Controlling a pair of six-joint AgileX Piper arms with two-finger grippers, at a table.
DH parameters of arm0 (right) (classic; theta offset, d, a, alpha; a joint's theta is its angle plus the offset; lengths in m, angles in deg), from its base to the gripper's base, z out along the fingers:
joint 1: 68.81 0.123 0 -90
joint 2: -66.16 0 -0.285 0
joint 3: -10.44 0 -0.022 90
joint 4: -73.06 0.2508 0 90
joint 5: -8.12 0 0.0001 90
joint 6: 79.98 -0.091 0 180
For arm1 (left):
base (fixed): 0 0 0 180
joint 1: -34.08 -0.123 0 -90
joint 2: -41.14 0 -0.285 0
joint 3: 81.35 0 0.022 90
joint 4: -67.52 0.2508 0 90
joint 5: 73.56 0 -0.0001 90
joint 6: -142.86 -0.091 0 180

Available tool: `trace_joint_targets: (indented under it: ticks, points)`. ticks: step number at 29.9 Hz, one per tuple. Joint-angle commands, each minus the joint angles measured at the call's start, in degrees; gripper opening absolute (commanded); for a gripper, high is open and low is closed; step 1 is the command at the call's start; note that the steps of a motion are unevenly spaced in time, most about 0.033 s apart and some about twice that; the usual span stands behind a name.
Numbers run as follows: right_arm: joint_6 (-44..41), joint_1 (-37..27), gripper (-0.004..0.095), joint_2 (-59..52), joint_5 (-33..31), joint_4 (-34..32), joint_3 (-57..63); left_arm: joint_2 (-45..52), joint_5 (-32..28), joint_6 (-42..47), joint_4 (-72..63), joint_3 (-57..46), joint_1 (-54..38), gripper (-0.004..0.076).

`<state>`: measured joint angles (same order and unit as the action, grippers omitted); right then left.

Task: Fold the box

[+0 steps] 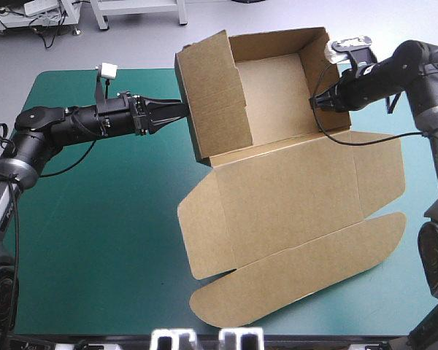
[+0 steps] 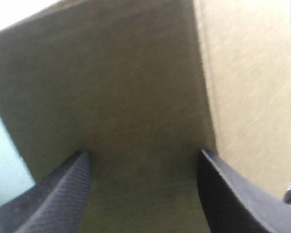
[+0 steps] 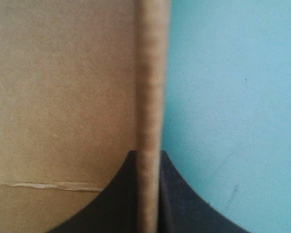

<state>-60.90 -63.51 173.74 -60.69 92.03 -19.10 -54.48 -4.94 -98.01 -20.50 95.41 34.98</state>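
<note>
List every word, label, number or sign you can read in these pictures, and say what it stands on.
None can be read: the box is plain brown board with no print in any view, and the teal-green cover bears no writing.

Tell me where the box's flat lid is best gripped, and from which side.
Probably the lid's long rounded flap, pinched at its free edge from the table's near side: the lid hangs open, hinged to the tray on its far side.
</note>
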Motion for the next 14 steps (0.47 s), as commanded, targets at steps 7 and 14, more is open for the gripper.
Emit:
trace_joint_targets:
  ticks: [7,14]
  points:
    - [-6.8,5.8,-0.0018,-2.8,6.7,-5.8,-1.8,2.6,3.6,0.4,-1.6,2.0,0.6,0.048]
    - [-10.0,6.1,-0.0018,-2.8,7.0,-5.6,-1.8,2.6,-9.6,10.8,14.4,4.3,4.2,0.048]
